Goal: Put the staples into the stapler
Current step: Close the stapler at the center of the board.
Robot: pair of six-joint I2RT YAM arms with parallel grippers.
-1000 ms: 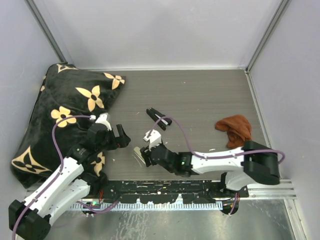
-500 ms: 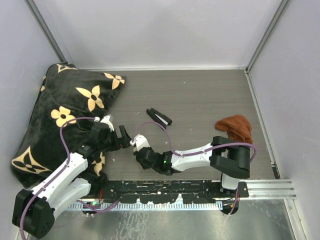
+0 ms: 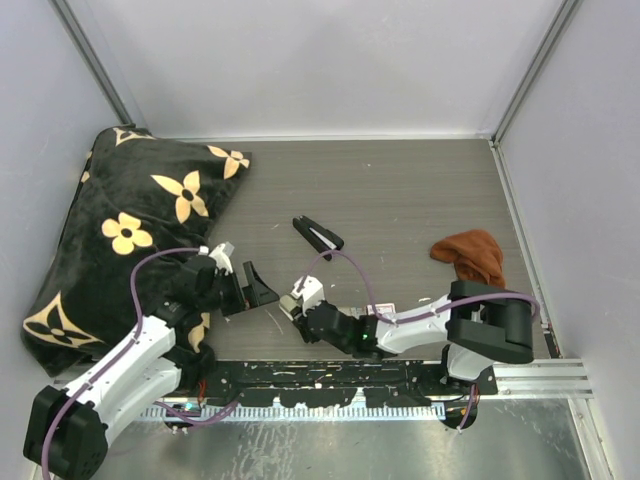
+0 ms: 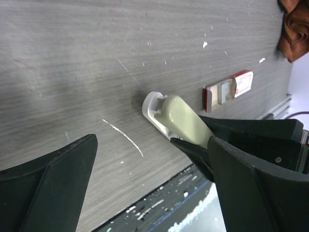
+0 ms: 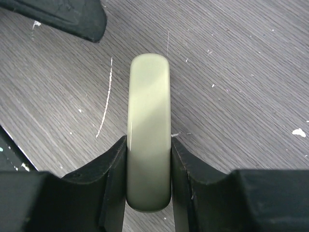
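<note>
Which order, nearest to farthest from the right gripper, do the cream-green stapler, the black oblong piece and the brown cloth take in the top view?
1. The cream-green stapler, gripped by the right gripper itself.
2. The black oblong piece, behind it, mid-table.
3. The brown cloth, far off at the right side.

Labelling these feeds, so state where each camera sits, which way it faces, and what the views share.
Top external: above and behind the bases, looking down on the table; both arms show, left gripper and right gripper.
Left wrist: low on the left arm, looking across at the stapler and staple box; its own open fingers frame the view.
Right wrist: looking straight down on the stapler; its own fingers clamp it.
Shared: both wrist views show the stapler.
</note>
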